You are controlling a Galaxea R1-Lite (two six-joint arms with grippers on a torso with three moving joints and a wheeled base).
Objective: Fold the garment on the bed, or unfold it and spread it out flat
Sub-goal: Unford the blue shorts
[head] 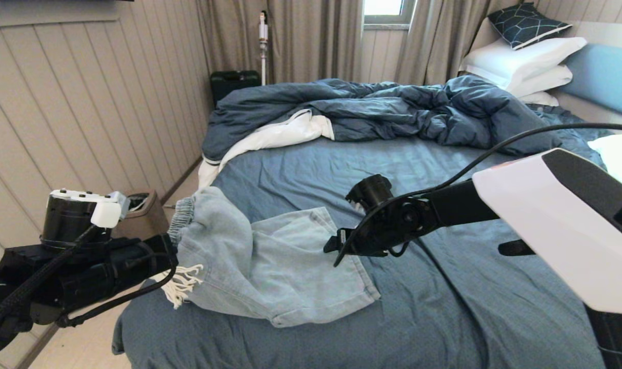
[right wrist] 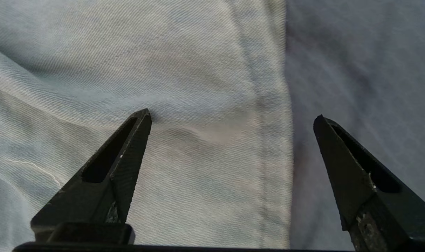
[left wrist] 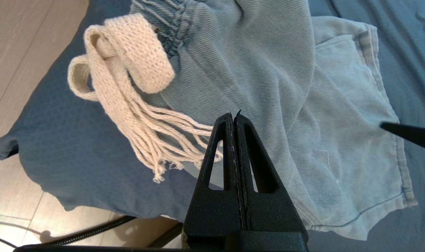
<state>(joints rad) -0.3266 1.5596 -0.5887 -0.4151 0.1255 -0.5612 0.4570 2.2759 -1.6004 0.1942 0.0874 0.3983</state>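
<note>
- The garment point(head: 269, 266), pale denim shorts, lies on the near-left part of the bed point(head: 444, 307), close to the bed's corner. It is well short of the rumpled dark duvet point(head: 393, 110) at the far side.
- Its long axis runs across the bed. The gathered waistband point(head: 182, 218) and the white tasselled drawstring point(head: 180, 284) are at the end toward the bed's left edge, and the leg hem point(head: 349, 256) is at the inner end.
- The waistband end is bunched and lifted off the sheet, while the leg end lies flatter.
- The left hand point(left wrist: 233, 117) is at the waistband end, beside the drawstring. Its fingers are pressed fully together. The left wrist view shows no cloth between the tips, which hang above the denim, so it looks clenched on nothing.
- The right hand point(right wrist: 231, 119) is at the opposite end, over the leg hem. Its fingers are spread wide and hold nothing. One finger point(right wrist: 121, 164) is over denim and the other is over bare sheet, so the hemmed edge runs between them.
- Each arm is therefore nearest its own end of the long axis.
- In my judgement, the coming move turns on the hem lying squarely between the right fingers. A close there would pinch the edge, and a pull away from the waistband would draw the shorts flat.
</note>
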